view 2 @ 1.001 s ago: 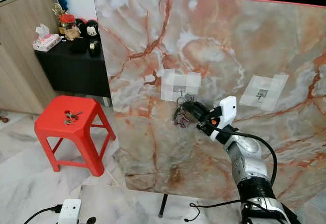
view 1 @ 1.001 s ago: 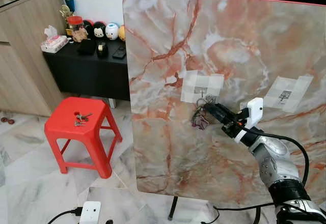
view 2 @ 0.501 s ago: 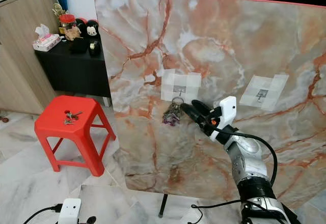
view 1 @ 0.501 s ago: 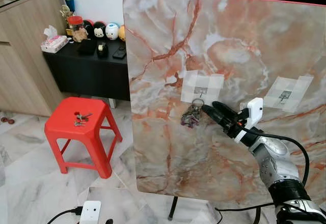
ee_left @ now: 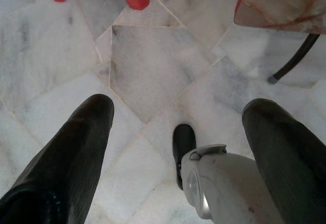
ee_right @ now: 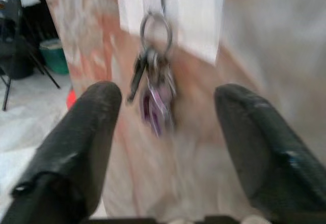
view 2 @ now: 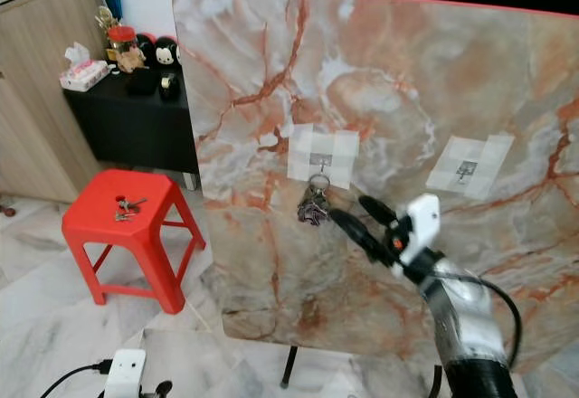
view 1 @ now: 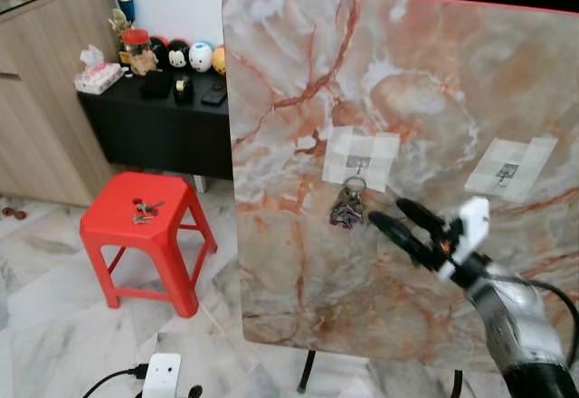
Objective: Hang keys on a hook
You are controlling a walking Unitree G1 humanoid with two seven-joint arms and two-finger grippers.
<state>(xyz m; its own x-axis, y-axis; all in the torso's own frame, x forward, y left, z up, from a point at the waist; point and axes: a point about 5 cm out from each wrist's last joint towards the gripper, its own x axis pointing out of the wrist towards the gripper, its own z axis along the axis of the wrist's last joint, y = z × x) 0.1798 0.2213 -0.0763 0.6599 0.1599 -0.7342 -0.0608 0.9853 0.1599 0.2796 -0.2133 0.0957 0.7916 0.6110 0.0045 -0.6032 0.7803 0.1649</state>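
Hanging by their ring from the hook (view 1: 356,163), the keys (view 1: 346,209) look light, rigid, swing-prone; right gripper (view 1: 403,226), just beside the hook, gapes wide, empty

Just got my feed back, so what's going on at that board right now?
The bunch of keys hangs by its ring from the left hook on the upright marble board. The right tool is open and empty, just beside the keys and apart from them. The left tool hangs open over the floor. Another key bunch lies on the red stool.
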